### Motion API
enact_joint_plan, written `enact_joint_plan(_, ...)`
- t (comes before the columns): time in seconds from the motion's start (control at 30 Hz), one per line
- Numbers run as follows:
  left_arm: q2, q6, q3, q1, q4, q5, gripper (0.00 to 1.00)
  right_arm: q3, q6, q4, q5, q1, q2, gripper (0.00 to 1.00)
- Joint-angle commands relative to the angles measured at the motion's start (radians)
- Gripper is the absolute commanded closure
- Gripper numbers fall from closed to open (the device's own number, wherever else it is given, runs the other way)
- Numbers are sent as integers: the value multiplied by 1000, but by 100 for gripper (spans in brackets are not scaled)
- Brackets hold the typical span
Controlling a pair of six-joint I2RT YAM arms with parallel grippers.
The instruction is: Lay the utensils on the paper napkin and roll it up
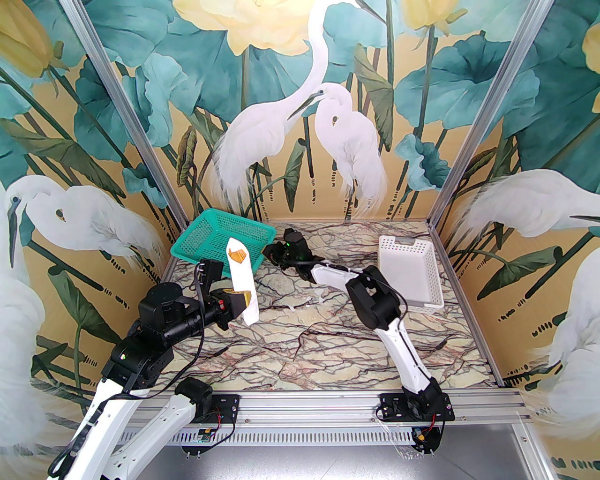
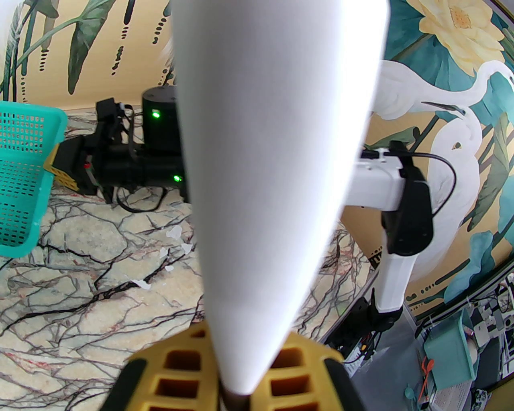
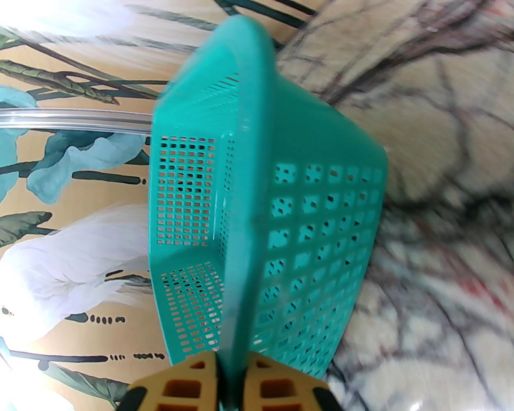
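White paper napkin (image 1: 242, 281), light and crushable, is rolled around the utensils (image 1: 236, 256) and held aloft, pinched low, by the left gripper (image 2: 235, 377); a mid-roll hold is advised. The green basket (image 3: 241, 224) is clamped at its rim by the right gripper (image 3: 231, 381).

Painted walls (image 1: 422, 154) are wrapping round three sides, showing white egrets (image 1: 337, 140), teal lotus leaves (image 1: 450, 79) and yellow blossoms (image 1: 262, 23) on tan. Aluminium posts (image 1: 481, 117) are rising at the far corners. A dark-veined, marble-patterned tabletop (image 1: 304, 347) is lying under bright, even light, a slotted metal rail (image 1: 304, 403) running along its near edge
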Motion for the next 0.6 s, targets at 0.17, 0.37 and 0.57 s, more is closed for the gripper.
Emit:
enact_joint_plan(0.17, -35, -36, -6, 5, 50, -13, 100, -383, 42, 90, 140, 25, -305, 87)
enact_joint_plan(0.37, -46, -66, -27, 4, 73, -13, 100, -613, 96, 128, 248, 83, -465, 86)
enact_joint_plan(0.57, -57, -111, -64, 6, 134, 4, 100, -745, 154, 133, 378, 190, -567, 83)
